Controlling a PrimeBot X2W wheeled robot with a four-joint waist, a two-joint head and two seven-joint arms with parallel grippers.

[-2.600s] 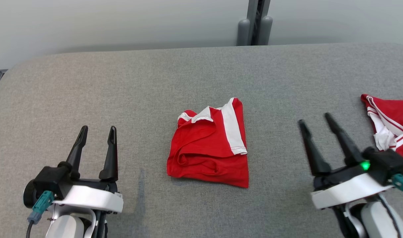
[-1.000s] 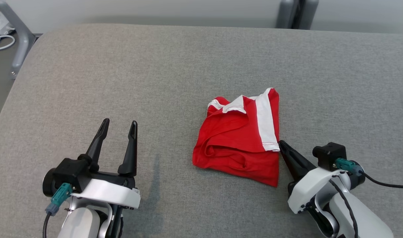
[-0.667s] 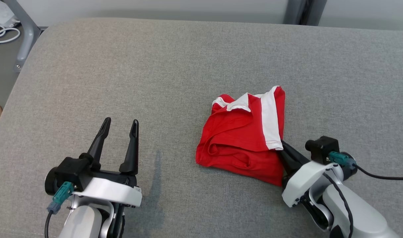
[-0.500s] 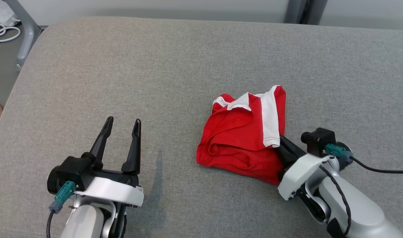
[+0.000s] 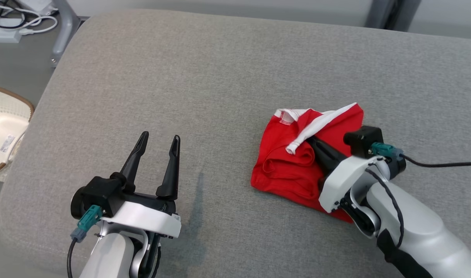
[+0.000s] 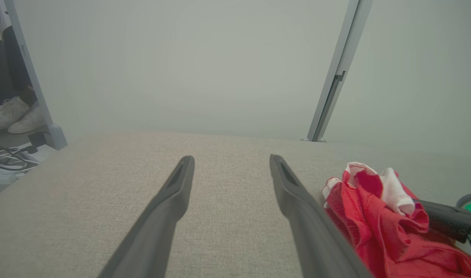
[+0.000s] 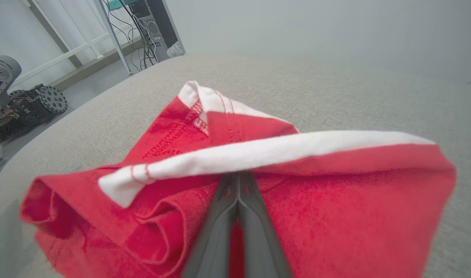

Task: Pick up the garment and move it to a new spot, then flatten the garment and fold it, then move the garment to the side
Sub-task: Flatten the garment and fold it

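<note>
The garment (image 5: 285, 173) is a red piece with a white band, bunched on the grey padded surface (image 5: 189, 77) right of centre. My right gripper (image 5: 312, 142) is shut, its fingers pressed together and pushed into the cloth from the right. In the right wrist view its tips (image 7: 238, 175) lie under the white band of the garment (image 7: 335, 200), and I cannot see cloth pinched between them. My left gripper (image 5: 160, 136) hovers open and empty to the left of the garment. The left wrist view has that gripper (image 6: 231, 158) with the garment (image 6: 374, 231) at its right.
The surface's rounded left edge (image 5: 30, 127) is near my left arm. Beyond it on the floor sit a pale woven basket (image 5: 3, 131), cables (image 5: 11, 23) and a metal leg (image 5: 65, 27). White shoes (image 6: 11, 116) stand on the floor far left.
The camera has swung left. My shut right gripper has pushed further into the garment, bunching it leftwards and lifting the white band over its fingers. The left gripper stays open.
</note>
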